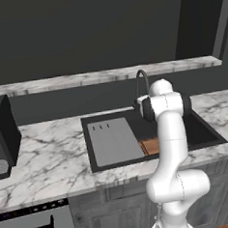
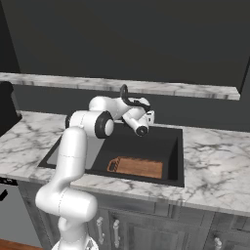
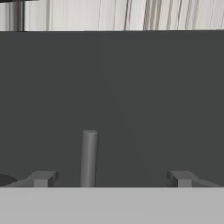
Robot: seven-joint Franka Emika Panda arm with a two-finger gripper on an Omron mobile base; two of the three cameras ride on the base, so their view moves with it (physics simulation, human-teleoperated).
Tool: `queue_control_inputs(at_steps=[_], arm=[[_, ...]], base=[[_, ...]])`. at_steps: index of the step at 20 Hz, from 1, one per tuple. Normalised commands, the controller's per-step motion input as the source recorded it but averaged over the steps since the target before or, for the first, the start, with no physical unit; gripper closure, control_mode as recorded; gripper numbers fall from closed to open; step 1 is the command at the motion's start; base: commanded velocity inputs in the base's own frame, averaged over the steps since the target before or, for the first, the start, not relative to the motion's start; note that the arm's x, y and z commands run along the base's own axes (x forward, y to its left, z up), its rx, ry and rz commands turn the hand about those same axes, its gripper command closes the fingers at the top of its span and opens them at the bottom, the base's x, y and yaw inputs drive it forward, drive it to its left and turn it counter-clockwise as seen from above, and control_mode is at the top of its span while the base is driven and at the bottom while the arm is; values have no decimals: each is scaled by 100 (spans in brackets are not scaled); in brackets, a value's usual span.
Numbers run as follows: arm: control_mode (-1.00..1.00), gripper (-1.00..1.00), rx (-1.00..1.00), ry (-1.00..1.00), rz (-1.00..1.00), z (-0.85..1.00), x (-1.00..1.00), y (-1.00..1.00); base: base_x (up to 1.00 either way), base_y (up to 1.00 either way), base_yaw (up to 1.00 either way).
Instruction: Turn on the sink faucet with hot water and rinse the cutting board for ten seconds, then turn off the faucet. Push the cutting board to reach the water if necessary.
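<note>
the end effector (image 3: 109, 178) stands wide open with nothing between its jaws; in the hand view the two grey fingertips (image 3: 43, 178) sit far apart at the bottom, and a thin grey rod (image 3: 89, 157) (likely the tap's lever, though i cannot tell for sure) rises between them, nearer the left tip and touching neither. behind it is a plain dark wall (image 3: 131, 96).

in the right base view the end effector (image 2: 146, 119) is up at the back edge of the sink (image 2: 177, 156), right by the base of the tap (image 2: 124, 95), whose dark arched spout shows just above the wrist. in the left base view the same spout (image 1: 141, 80) curves up behind the arm's white elbow.

the cutting board (image 2: 136, 167) lies flat on the sink floor near the front wall, well apart from the end effector. a larger grey slab (image 1: 113, 140) with three slots covers the left part of the sink. white-grey marble table (image 1: 47, 160) surrounds the sink, and a dark appliance (image 1: 2, 134) stands at its far left.
</note>
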Motion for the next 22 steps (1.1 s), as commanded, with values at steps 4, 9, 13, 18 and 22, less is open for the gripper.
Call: queue_control_inputs(at_steps=[4,9,13,18,22], arm=[[-100,-100,0,0,0,0,0,0],[-100,-100,0,0,0,0,2,0],[-100,-100,0,0,0,0,0,0],[-100,-100,0,0,0,0,0,0],[-100,-100,0,0,0,0,0,0]], base=[[0,0,0],[0,0,0],[0,0,0],[0,0,0],[0,0,0]])
